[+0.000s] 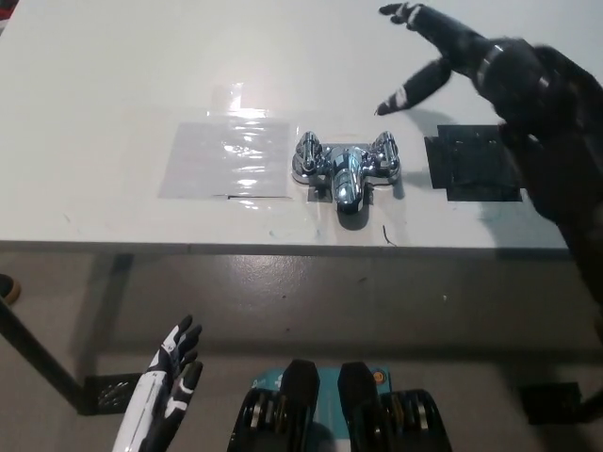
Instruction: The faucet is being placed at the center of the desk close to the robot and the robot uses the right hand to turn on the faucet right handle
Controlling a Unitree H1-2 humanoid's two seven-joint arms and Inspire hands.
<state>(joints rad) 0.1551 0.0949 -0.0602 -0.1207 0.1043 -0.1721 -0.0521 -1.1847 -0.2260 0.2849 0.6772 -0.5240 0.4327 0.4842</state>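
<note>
While the fingers (420, 85) of the right hand (471, 56) are spread wide and hold nothing, we find their outlines blurred. The hand hangs over the desk (113, 75) toward its far right corner; its arm hides part of a black square (466, 168). The faucet (345, 169) stands at the middle of the near edge, its right handle (384, 153) apart from the fingertips, on their near side. The left hand (168, 395), fingers loosely apart, rests off the near edge, cut off below.

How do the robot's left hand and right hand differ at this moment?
The left hand is white, the right hand black. The left hand is below the edge of the desk; the right hand is over the desk, beyond the faucet. Both are open, holding nothing.
</note>
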